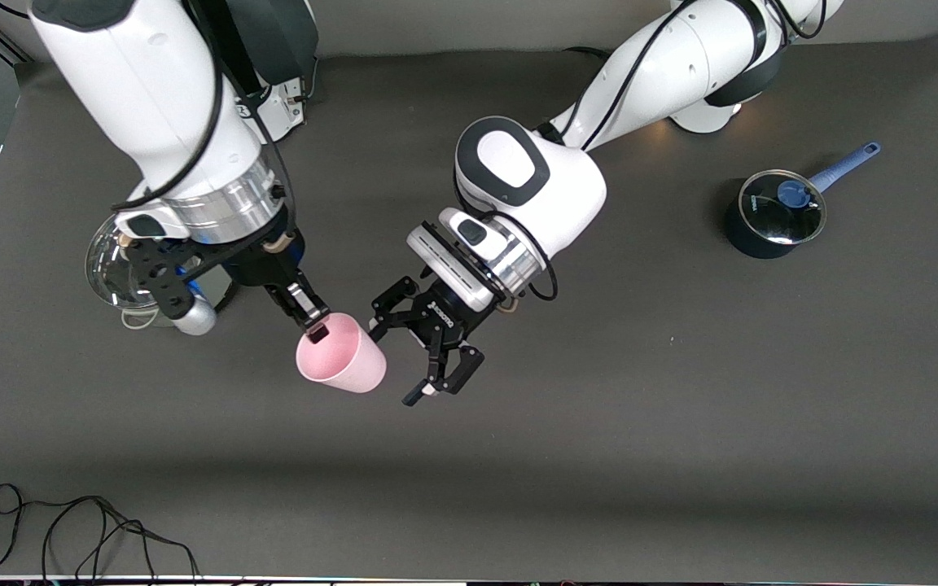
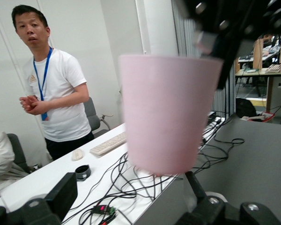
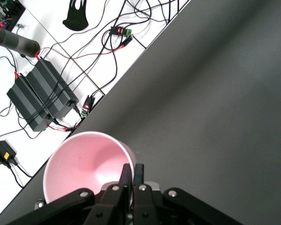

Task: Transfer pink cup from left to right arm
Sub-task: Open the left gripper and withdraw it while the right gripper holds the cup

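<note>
The pink cup point(image 1: 343, 356) hangs tilted in the air over the middle of the table. My right gripper point(image 1: 316, 325) is shut on its rim, one flat finger inside the cup and one outside. The right wrist view looks into the cup point(image 3: 79, 164), with the right gripper point(image 3: 132, 169) pinching its wall. My left gripper point(image 1: 394, 362) stands open beside the cup's base. In the left wrist view the cup point(image 2: 166, 112) fills the middle, and the open left gripper point(image 2: 131, 197) has its fingers spread wide of the cup's bottom and clear of it.
A dark blue pot point(image 1: 774, 213) with a glass lid and a blue handle stands toward the left arm's end. A glass-lidded pot point(image 1: 111, 268) sits partly hidden under the right arm. A black cable point(image 1: 70, 529) lies by the table's edge nearest the front camera.
</note>
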`<state>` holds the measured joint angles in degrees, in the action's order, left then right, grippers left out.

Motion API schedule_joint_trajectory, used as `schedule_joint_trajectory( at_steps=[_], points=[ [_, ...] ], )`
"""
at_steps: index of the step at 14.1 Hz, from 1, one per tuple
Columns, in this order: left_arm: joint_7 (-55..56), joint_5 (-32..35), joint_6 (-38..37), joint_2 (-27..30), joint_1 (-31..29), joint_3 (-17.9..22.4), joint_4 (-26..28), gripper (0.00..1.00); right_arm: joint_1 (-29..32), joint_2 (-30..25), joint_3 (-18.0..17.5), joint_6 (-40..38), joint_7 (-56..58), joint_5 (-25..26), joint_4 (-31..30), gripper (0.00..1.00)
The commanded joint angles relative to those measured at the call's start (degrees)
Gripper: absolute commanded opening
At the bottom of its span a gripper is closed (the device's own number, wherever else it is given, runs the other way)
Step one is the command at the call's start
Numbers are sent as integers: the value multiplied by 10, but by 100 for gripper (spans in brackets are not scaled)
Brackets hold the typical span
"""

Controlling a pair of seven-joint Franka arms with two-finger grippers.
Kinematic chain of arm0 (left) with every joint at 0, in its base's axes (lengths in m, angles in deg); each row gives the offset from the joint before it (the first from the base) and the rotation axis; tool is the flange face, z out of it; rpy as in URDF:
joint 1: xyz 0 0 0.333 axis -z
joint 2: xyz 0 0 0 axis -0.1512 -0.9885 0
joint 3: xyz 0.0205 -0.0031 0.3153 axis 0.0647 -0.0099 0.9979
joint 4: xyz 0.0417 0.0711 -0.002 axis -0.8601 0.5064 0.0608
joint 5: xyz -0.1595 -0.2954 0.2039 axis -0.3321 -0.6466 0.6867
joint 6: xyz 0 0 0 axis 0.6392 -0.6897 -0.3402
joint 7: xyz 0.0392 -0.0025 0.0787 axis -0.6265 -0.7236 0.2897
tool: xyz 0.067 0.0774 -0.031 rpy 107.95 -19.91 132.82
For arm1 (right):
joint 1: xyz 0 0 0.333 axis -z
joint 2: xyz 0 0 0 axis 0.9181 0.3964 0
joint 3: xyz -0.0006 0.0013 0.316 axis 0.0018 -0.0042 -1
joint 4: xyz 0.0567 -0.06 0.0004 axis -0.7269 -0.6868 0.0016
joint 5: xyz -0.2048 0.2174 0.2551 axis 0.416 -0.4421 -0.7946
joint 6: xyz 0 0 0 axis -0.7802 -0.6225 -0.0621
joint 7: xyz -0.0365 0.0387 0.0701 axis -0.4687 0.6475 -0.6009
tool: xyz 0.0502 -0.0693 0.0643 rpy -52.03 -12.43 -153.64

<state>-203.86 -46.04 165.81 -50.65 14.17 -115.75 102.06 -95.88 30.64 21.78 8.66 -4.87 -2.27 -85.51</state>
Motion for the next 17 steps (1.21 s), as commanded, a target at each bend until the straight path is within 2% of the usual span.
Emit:
schedule_joint_trajectory(
  at_steps=[1, 4, 9, 14, 17],
  points=[
    [9, 14, -13, 9, -23, 27, 17, 100, 6, -11, -2, -14, 15, 12, -2, 0],
    [8, 23, -66, 11, -69, 29, 50, 100, 20, -16, -2, -16, 21, 11, -2, 0],
    [7, 88, -183, 19, -172, 29, 128, 100, 22, -18, 0, -20, 25, 11, -2, 0],
    [8, 160, -386, 28, -319, 29, 190, 100, 52, -25, -4, -29, 62, 7, -3, 0],
    [11, 235, -506, 29, -405, 35, 213, 100, 67, -25, -4, -29, 65, 6, -3, 0]
  ],
)
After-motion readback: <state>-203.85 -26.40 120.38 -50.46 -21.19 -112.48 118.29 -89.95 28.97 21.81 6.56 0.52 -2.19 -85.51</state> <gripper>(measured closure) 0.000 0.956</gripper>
